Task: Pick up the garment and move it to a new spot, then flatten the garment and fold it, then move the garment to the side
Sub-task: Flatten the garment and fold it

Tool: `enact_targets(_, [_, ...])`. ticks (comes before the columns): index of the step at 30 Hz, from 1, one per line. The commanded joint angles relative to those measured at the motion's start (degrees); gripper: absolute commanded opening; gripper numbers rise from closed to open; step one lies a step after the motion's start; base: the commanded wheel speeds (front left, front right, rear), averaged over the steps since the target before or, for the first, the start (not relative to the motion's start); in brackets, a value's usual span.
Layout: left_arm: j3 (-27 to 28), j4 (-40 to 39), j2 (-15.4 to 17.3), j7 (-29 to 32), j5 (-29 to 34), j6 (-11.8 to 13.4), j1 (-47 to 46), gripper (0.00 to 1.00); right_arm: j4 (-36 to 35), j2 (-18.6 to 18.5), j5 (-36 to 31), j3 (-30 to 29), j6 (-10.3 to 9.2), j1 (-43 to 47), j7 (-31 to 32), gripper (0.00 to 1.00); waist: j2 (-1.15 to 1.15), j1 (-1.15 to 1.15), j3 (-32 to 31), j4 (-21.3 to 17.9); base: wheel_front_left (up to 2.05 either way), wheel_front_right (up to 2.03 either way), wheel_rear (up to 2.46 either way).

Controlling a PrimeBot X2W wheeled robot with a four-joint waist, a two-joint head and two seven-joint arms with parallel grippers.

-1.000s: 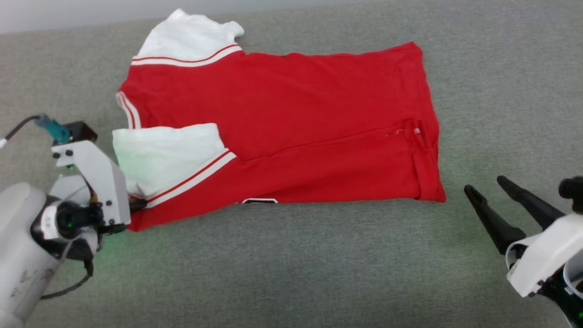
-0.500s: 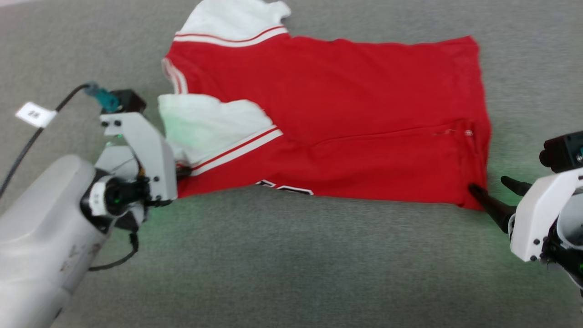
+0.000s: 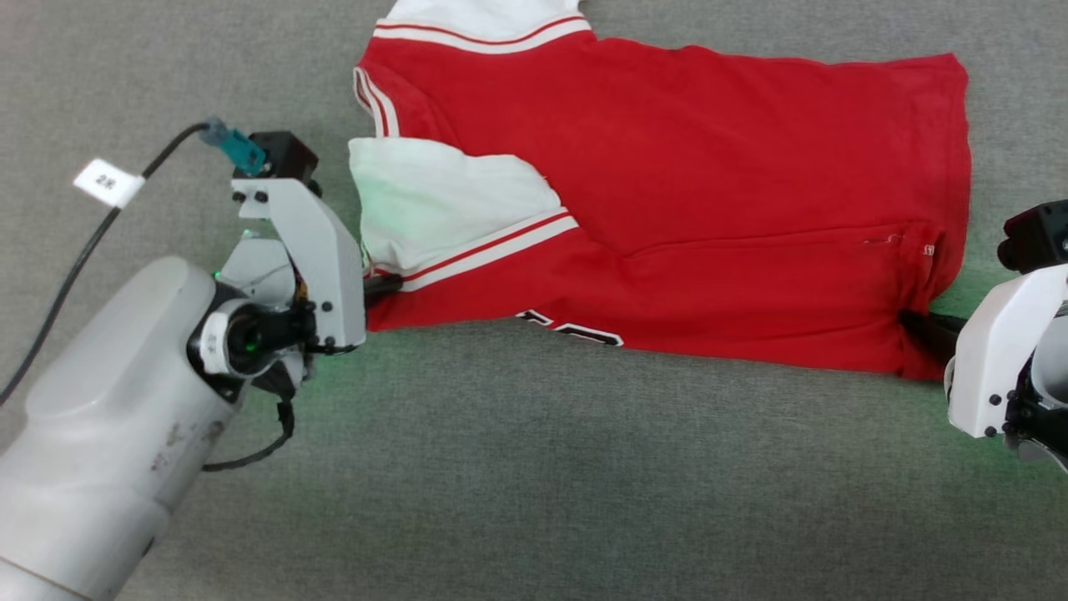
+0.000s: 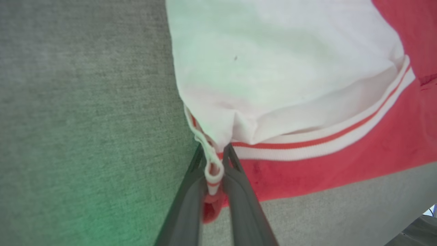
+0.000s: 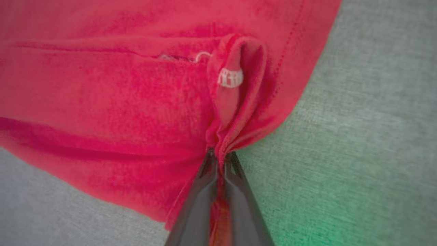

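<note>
At the far left of the head view, a dark cable carrying a white tag (image 3: 108,182) runs to a teal plug (image 3: 236,148) on the pale left arm. Just right of it, the left gripper (image 3: 382,285) lies low over the grey fabric surface (image 3: 534,484), its jaws closed on the near left corner of the garment (image 3: 709,192). The left wrist view shows a loop of white-and-red striped trim and a fold of red cloth pinched between the two dark fingers (image 4: 191,191).

The garment lies spread on the surface, sleeves toward the left and hem toward the right. One white sleeve (image 3: 442,200) is folded over the red body, and part of a black, white-outlined number (image 3: 576,331) shows at the near edge.

Farther right, the hem's near corner bunches where the right gripper (image 3: 918,321) is closing its jaws on the red cloth. In the right wrist view the fabric gathers into pleats at the fingertips, with a small white label (image 5: 230,78) on the fold above them.
</note>
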Motion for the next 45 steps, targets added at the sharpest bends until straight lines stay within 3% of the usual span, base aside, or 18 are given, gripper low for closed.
enact_targets(1, [-1.16,1.74,-0.85,-0.12,0.1,0.1,1.39,0.0,3.16,0.99,0.23,2.14,-0.08,2.47,1.8,0.0,0.0,0.0,-0.24,0.05,0.0,0.0,0.0])
enact_targets(10, [-0.76,2.05,1.1,1.88,-0.58,0.51,1.16,0.0,1.06,-0.5,1.94,0.14,-0.08,2.72,2.32,0.0,0.0,0.0,-3.15,-0.33,0.0,0.0,0.0])
enact_targets(18, [-0.61,-1.0,3.36,4.52,-0.91,2.33,1.15,0.0,-2.73,-1.62,3.3,-0.34,-0.08,3.41,4.28,0.0,0.0,0.0,-6.93,0.1,0.0,0.0,0.0])
enact_targets(28, [-0.98,-9.15,8.03,8.7,-1.38,7.03,3.51,0.0,-9.53,-3.05,5.33,-1.64,-0.08,6.56,11.05,0.0,0.0,0.0,-11.11,1.44,0.0,0.0,0.0])
enact_targets(39, [-1.15,-23.72,15.41,13.18,-2.72,15.67,10.05,0.0,-16.19,-4.04,5.42,-6.86,-0.08,13.2,18.26,0.0,0.0,0.0,-11.65,1.84,0.0,0.0,0.0])
enact_targets(45, [-1.9,-27.5,15.25,12.23,-3.01,17.38,13.57,0.0,-16.49,-2.95,3.8,-8.13,-0.08,16.65,18.88,0.0,0.0,0.0,-10.58,1.19,0.0,0.0,0.0])
